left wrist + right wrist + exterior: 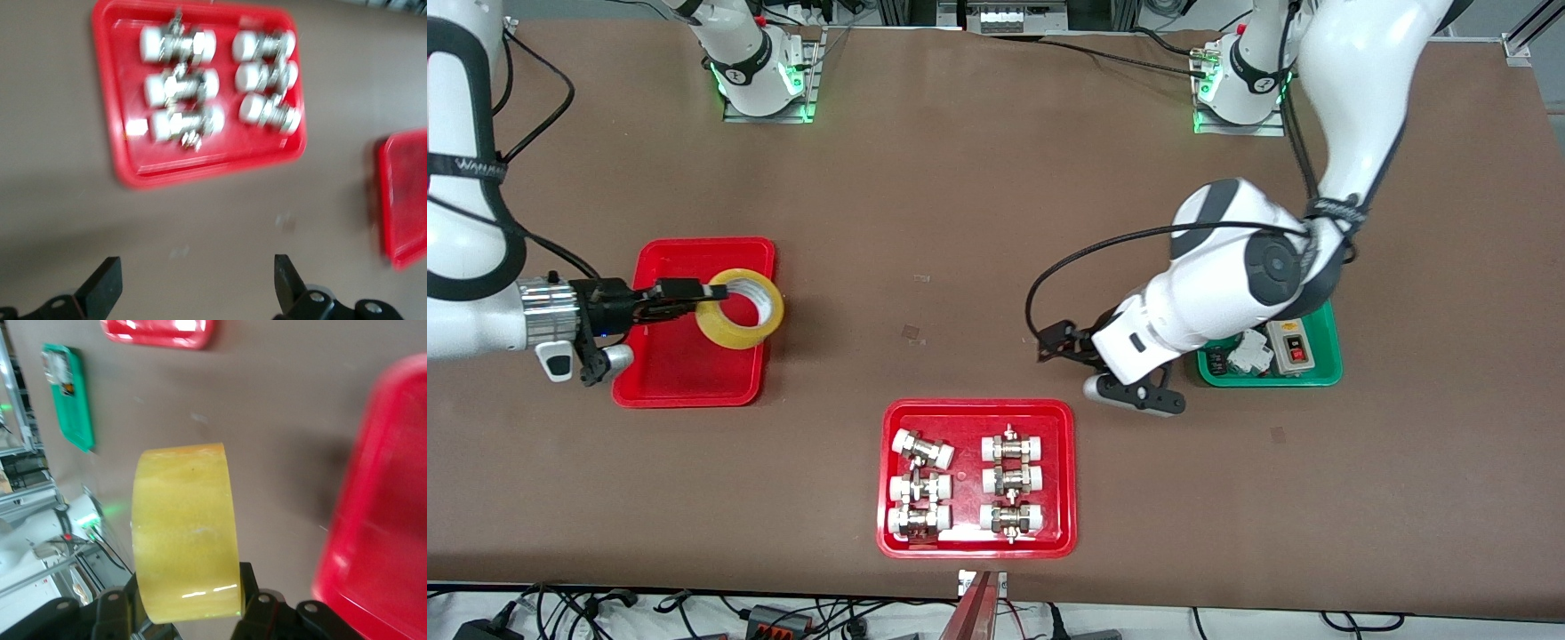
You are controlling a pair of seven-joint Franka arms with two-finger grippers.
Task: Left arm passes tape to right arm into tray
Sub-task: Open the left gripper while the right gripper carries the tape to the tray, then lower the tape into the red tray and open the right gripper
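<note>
The tape [740, 308] is a yellowish roll held on edge by my right gripper [716, 294], which is shut on its wall. It hangs over the plain red tray [685, 373], above the rim toward the left arm's end. In the right wrist view the tape [183, 527] sits between the gripper's fingers [187, 597], with the red tray [380, 540] beside it. My left gripper [1052, 341] is open and empty, high over bare table beside the green tray. In the left wrist view its fingers [197, 283] stand wide apart over bare table.
A wider red tray [978, 547] with several white-capped metal fittings lies near the front edge; it also shows in the left wrist view [200, 170]. A green tray [1325, 373] with a switch box lies under the left arm. Brown table lies between the trays.
</note>
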